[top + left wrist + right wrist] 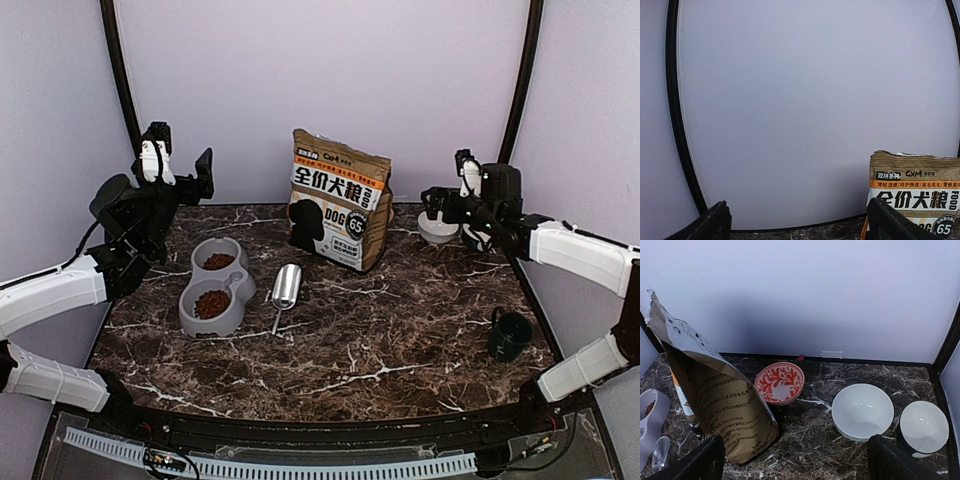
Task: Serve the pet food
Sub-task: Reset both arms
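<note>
Nearest the overhead camera, at the dark marble desk's [380, 340] front right, stands a dark green mug [508, 335], untouched. On the left sits a grey plastic double bowl [203, 326]. The pet food [210, 303], reddish-brown kibble, lies heaped in both of its compartments. A silver metal scoop [286, 288] lies flat just beside the bowl, apart from both arms. A brown-and-orange printed dog-food bag [338, 200] stands upright at back centre.

The left arm's fingers [715, 222] are spread wide and empty, raised over the rear left corner and facing the back wall. The right arm's fingers [707, 460] are likewise spread and empty, hovering at rear right near a plain white bowl [862, 411].

Assessment: with both compartments filled and the scoop laid down, serving appears complete, or paused between scoops. Should more be wanted, the next move calls for an arm to descend to the scoop's handle and close on it. Whether the bag's mouth is open cannot be told.

Only the right wrist view shows a red-and-white patterned bowl [780, 382] behind the bag; a second white-lined bowl [924, 427] sits at far right. The left wrist view shows wall and bag top only, no kibble. The mug appears in the overhead view alone.
</note>
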`<state>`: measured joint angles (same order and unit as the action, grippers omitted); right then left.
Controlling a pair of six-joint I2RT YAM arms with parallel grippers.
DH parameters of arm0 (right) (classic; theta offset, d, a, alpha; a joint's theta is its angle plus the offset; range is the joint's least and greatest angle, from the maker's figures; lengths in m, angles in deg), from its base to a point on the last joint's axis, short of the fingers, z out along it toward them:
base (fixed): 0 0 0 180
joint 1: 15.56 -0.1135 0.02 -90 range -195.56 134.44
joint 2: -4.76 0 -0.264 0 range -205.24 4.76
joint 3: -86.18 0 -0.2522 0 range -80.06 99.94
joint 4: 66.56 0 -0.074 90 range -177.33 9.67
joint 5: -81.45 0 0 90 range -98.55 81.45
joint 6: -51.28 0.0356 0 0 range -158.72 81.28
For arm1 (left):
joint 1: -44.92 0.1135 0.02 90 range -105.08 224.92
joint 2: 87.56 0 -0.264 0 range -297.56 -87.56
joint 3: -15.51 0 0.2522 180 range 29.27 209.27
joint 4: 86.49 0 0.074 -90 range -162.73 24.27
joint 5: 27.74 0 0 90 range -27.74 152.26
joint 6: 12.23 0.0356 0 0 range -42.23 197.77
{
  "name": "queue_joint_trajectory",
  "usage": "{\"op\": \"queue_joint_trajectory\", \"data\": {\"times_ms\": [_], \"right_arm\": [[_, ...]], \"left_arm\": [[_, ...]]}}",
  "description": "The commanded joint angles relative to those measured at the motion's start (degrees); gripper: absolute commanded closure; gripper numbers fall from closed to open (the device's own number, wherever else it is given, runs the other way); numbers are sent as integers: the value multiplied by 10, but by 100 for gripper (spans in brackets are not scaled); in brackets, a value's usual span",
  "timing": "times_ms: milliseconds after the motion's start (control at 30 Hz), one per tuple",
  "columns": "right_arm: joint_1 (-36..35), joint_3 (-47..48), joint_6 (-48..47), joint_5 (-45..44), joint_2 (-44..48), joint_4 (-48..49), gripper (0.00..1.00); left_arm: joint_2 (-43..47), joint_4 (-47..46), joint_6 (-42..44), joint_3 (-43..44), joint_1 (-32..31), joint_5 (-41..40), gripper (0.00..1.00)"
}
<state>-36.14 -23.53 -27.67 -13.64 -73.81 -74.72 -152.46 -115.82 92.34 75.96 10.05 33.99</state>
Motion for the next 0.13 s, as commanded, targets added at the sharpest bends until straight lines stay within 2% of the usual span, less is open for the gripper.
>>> {"op": "queue_joint_trajectory", "data": {"times_ms": [0, 100], "right_arm": [[-1, -21, 14, 34, 36, 60, 0], [-1, -25, 7, 27, 50, 63, 0]], "left_arm": [[8, -3, -2, -3, 3, 1, 3], [10, -2, -3, -2, 3, 3, 3]]}}
